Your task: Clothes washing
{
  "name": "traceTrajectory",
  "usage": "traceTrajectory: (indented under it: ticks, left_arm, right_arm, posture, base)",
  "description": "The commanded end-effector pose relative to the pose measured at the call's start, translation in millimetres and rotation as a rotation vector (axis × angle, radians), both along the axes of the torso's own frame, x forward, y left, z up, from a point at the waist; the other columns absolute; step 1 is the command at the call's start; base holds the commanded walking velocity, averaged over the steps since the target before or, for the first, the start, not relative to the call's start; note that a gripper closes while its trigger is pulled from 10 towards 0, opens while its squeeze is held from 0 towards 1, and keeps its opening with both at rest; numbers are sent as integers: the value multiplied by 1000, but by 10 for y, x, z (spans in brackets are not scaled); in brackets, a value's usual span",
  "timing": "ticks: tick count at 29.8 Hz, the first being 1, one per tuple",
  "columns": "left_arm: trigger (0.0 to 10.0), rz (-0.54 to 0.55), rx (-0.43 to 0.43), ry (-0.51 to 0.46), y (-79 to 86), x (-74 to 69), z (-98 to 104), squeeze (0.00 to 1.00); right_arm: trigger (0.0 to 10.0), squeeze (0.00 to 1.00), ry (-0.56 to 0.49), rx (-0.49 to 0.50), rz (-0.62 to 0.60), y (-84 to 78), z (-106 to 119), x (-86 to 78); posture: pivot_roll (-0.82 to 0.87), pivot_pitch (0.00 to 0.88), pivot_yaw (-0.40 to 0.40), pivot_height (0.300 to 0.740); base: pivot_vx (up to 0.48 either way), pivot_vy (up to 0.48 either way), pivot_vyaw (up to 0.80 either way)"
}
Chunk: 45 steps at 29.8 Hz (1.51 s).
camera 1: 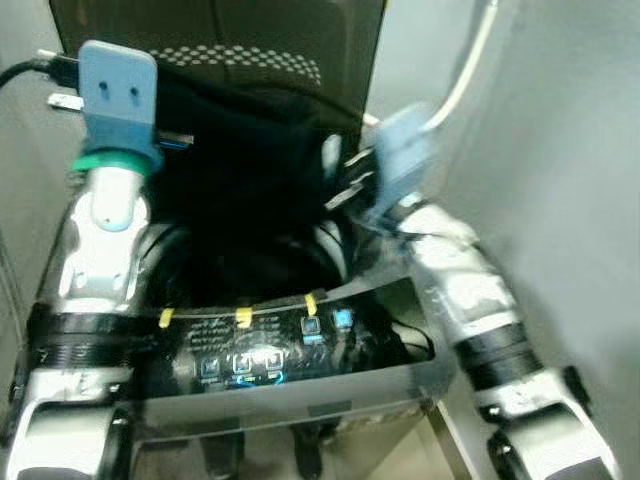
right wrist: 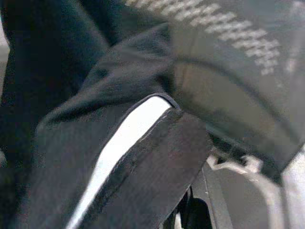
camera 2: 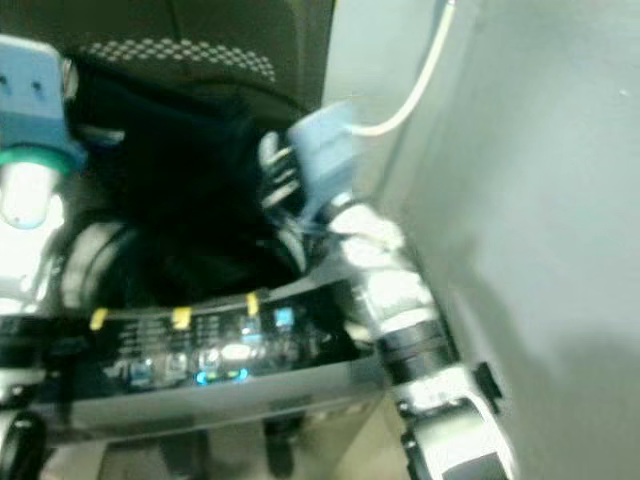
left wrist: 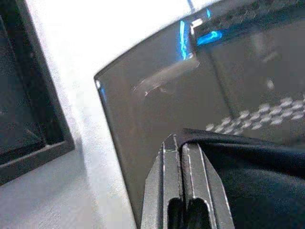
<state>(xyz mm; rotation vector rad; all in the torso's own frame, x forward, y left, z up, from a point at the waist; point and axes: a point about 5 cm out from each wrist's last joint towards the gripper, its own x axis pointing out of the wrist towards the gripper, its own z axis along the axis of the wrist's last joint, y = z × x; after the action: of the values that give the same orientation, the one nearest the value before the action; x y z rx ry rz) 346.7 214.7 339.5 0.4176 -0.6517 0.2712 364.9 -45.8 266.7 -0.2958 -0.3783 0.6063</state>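
Top-loading washing machine [camera 1: 300,385] right in front, its dark glossy control panel [camera 1: 270,350] glowing with small blue lights and marked by three yellow tabs along the upper edge. Behind it the smoked, see-through lid [camera 1: 230,40] stands raised, a band of pale dots printed across it.

Up over the open tub hangs the black garment [camera 1: 250,170] — soft, matte cloth, bunched and folded, stretched between the two arms and drooping toward the drum opening. From the right wrist camera it shows a stitched hem and one smooth white stripe [right wrist: 121,143] running along a fold.

Left gripper [left wrist: 182,143] — fingers pressed flat together, tips clamped on an edge of the garment, with the lid's dark plastic just behind. In the head views that arm sits high on the left, silver casing topped by a blue block.

Right gripper [camera 1: 340,175] — blurred, at the garment's right side, close by the grey wall [camera 1: 560,200]. The cloth lies draped right over its fingers, but whether they are pinched or apart, I cannot tell. A white cable [camera 1: 470,70] curves down the wall above it.
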Motion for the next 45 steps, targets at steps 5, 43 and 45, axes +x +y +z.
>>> traceTrajectory:
  ticks: [5,43,45]
  left_arm:
    - [10000,-219,27,203,-236,-19,-287,0]
    - [10000,-326,-39,441,-207,-152,-543,1000]
    - [10000,-265,-31,410,-111,-120,-496,1000]
  right_arm:
    - [10000,0,14,-34,7,102,-129,-24]
    - [10000,0,82,-39,262,-672,-182,-213]
    - [10000,0,86,35,258,-857,-129,-242]
  posture:
    - [110,63,-33,740]
    - [99,79,-4,740]
    - [102,81,-4,740]
  base:
    - [0,0,0]
    - [0,0,0]
    - [0,0,0]
